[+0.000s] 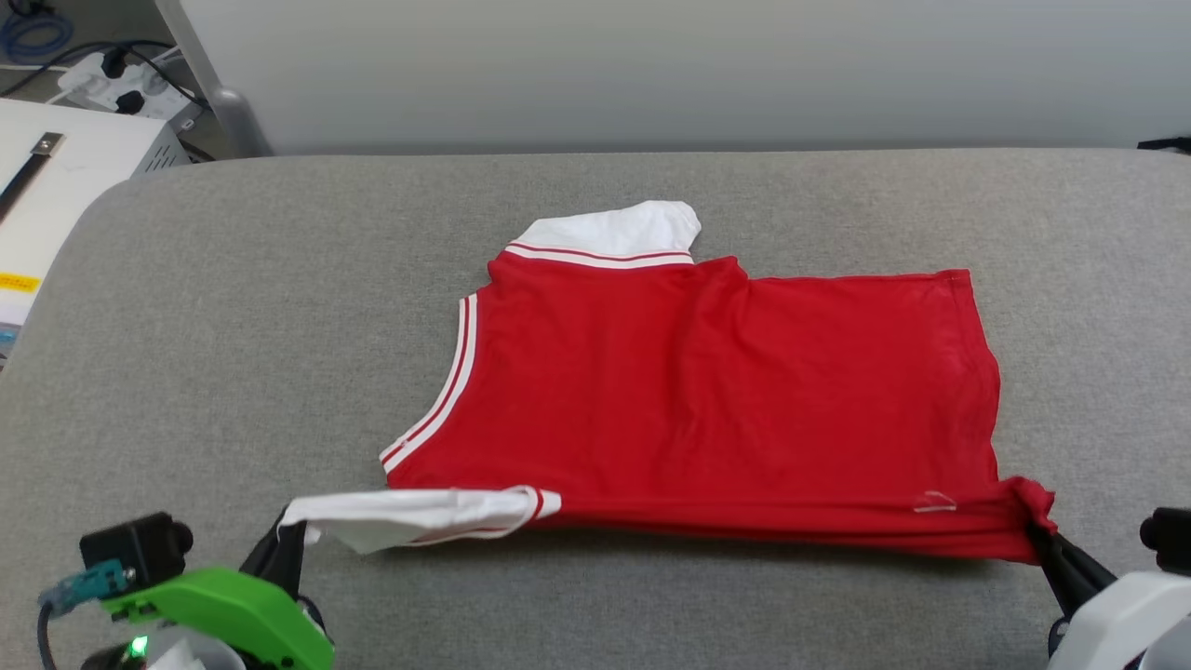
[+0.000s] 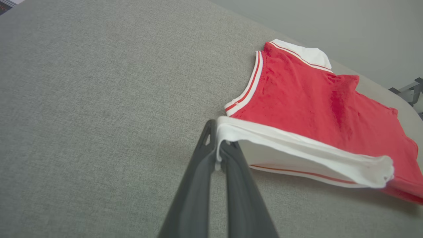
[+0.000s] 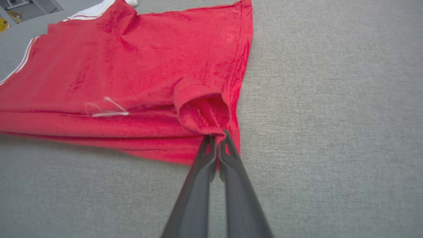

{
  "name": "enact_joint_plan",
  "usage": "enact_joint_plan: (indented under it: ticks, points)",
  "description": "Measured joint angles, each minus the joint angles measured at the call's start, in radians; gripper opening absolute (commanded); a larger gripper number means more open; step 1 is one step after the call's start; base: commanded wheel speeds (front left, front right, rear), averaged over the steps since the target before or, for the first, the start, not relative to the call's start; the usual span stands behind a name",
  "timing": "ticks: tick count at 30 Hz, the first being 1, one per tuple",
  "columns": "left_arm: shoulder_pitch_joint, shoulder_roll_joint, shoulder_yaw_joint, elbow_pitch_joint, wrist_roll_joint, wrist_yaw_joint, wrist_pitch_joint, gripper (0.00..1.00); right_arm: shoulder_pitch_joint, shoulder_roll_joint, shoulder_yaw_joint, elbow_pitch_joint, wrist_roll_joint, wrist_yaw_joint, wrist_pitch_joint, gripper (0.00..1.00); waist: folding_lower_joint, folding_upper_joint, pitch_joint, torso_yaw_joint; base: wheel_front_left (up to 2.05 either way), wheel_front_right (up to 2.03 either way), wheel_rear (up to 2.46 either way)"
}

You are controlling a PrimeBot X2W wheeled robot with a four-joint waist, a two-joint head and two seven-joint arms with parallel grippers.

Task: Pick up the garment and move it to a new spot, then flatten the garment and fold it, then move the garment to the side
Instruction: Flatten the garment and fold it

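The garment (image 1: 707,391) is a red jersey with white sleeves, spread plain side up on the grey table (image 1: 279,326); no lettering shows. Its near edge is lifted and stretched taut between both grippers. My left gripper (image 1: 290,535) is shut on the tip of the near white sleeve (image 2: 297,152); in the left wrist view the fingers (image 2: 228,158) pinch the white cloth. At the lower right, my right gripper (image 1: 1040,538) is shut on the bunched red hem corner (image 3: 205,114). The far white sleeve (image 1: 623,228) lies flat at the back.
The grey padded table reaches a pale wall at the back. Off its left edge stand a white box (image 1: 65,177) and a power strip with cables (image 1: 112,79). A metal frame (image 2: 409,92) shows past the table's far end.
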Motion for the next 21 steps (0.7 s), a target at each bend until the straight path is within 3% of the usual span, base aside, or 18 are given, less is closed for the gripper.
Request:
enact_joint_plan:
  ticks: [9,21]
  points:
    - [-0.291,-0.062,-0.082,0.215,0.056,-0.092,-0.029,0.00,-0.177,0.014,0.034,0.077,-0.015,-0.001,0.024,0.00,0.0000,0.0000,0.083,-0.007,0.00,0.00,0.00]
    - [-0.511,-0.127,-0.148,0.543,0.093,-0.218,-0.070,0.00,-0.362,-0.043,0.153,0.284,0.022,-0.001,-0.024,0.00,0.0002,0.0000,0.206,-0.019,0.00,0.00,0.00]
